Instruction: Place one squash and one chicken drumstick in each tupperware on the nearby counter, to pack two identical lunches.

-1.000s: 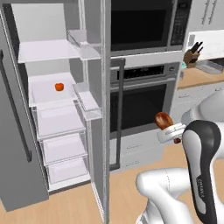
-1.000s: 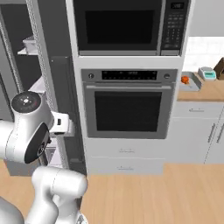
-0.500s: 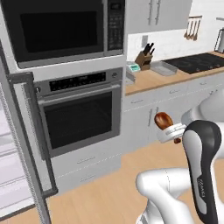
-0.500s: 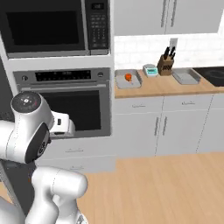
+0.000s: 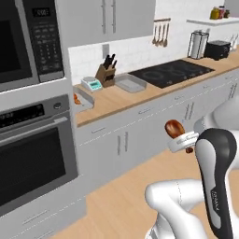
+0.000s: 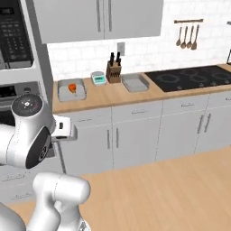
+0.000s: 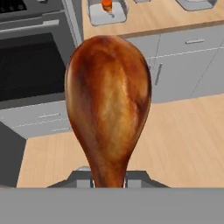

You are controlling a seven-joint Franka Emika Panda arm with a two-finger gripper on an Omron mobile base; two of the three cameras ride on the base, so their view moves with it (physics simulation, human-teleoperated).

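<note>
Between clenched fingers [image 7: 109,180], a glossy brown chicken drumstick [image 7: 108,105], plump end tapering downward.

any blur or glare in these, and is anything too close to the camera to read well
Hand view: the drumstick looms huge right at the lens, glossy with soft highlights, blocking much of the floor and cabinet fronts behind. Left base view: slightly soft throughout, the drumstick small above the gripper. Right base view: even flat light, no hard shadows, the two tupperware clear but small.
</note>
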